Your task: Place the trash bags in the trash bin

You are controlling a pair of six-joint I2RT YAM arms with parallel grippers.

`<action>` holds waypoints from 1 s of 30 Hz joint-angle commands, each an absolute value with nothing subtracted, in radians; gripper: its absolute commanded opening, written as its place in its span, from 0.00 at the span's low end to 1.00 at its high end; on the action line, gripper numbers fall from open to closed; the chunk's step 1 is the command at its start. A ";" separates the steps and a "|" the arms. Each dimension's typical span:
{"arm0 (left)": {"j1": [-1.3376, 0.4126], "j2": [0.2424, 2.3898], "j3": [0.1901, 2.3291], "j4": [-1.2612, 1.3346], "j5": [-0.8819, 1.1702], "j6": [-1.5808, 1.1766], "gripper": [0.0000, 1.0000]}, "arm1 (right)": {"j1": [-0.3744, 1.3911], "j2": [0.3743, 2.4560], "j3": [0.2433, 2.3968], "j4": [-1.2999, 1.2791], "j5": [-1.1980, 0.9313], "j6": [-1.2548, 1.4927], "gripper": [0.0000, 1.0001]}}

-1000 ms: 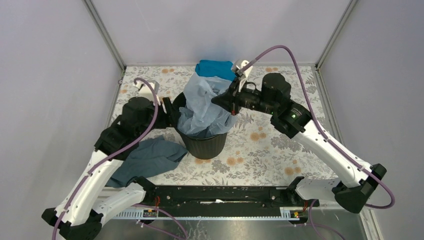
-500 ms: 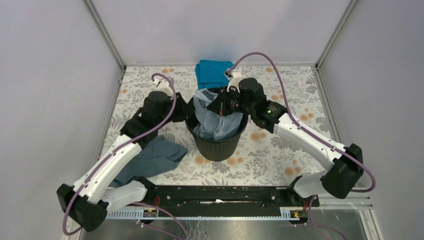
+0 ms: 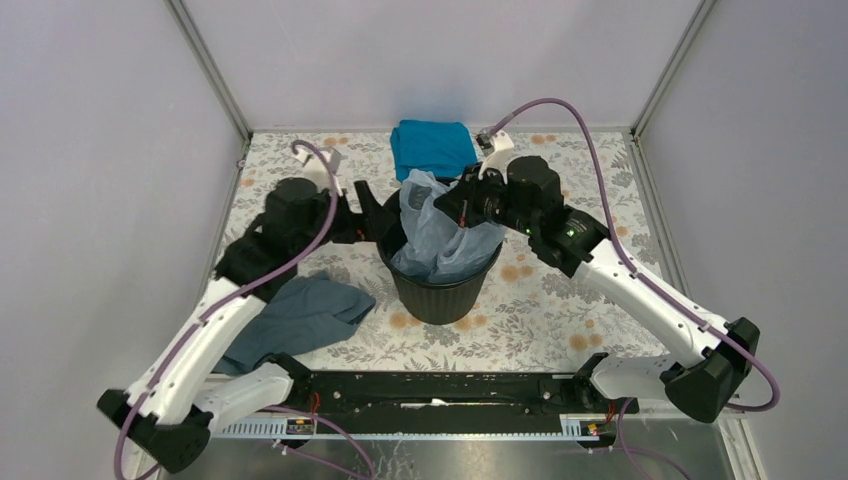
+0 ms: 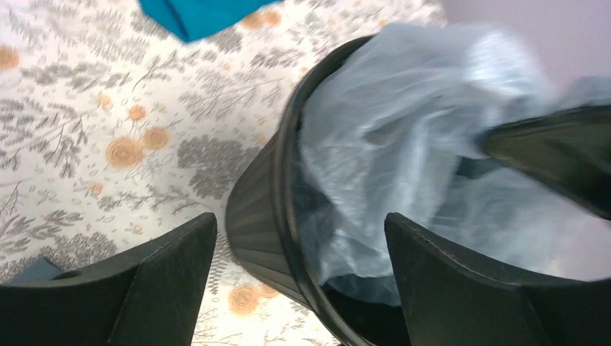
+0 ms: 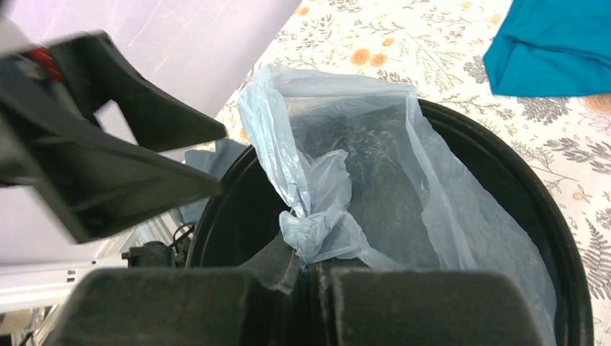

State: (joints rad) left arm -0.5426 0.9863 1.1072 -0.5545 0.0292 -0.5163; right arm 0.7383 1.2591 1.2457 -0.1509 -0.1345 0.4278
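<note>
A: Top view: the thin translucent pale blue plastic bag (image 3: 430,230) sits mostly inside the round black plastic bin (image 3: 440,295), one flap above the rim.
B: Left wrist: the left gripper (image 4: 299,223) gapes wide, straddling that rim, empty.
A: Right wrist: the right gripper (image 5: 311,277) pinches the bag, angled into the bin. Stuffing stage, I'd say. Next: push down, let go.

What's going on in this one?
A thin blue-grey bag is being stuffed into the black bin. The right gripper is shut on a bunched bit of the bag over the bin's right side. The left gripper is open, its fingers straddling the left rim, gripping nothing. Most of the bag is inside; some sticks up above the rim. A teal cloth and a grey cloth lie nearby, untouched.
</note>
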 commanded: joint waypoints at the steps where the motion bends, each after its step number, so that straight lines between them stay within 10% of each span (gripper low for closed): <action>1: -0.544 0.916 1.293 -0.632 0.146 -0.463 0.95 | 0.736 1.264 1.248 -0.103 -0.263 0.330 0.00; 7: -0.546 1.014 1.338 -0.460 0.476 -0.656 0.99 | 0.737 1.287 1.265 -0.086 -0.361 0.314 0.00; 22: -0.587 1.109 1.287 -0.318 0.241 -0.894 0.74 | 0.738 1.271 1.235 -0.046 -0.356 0.324 0.00; 30: -0.607 1.182 1.321 -0.317 0.225 -0.869 0.45 | 0.744 1.266 1.233 -0.037 -0.367 0.326 0.00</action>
State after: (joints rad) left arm -0.5991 1.1622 1.2934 -0.3626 0.2687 -0.8841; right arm 0.7383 1.2903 1.2346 -0.0902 -0.3576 0.3382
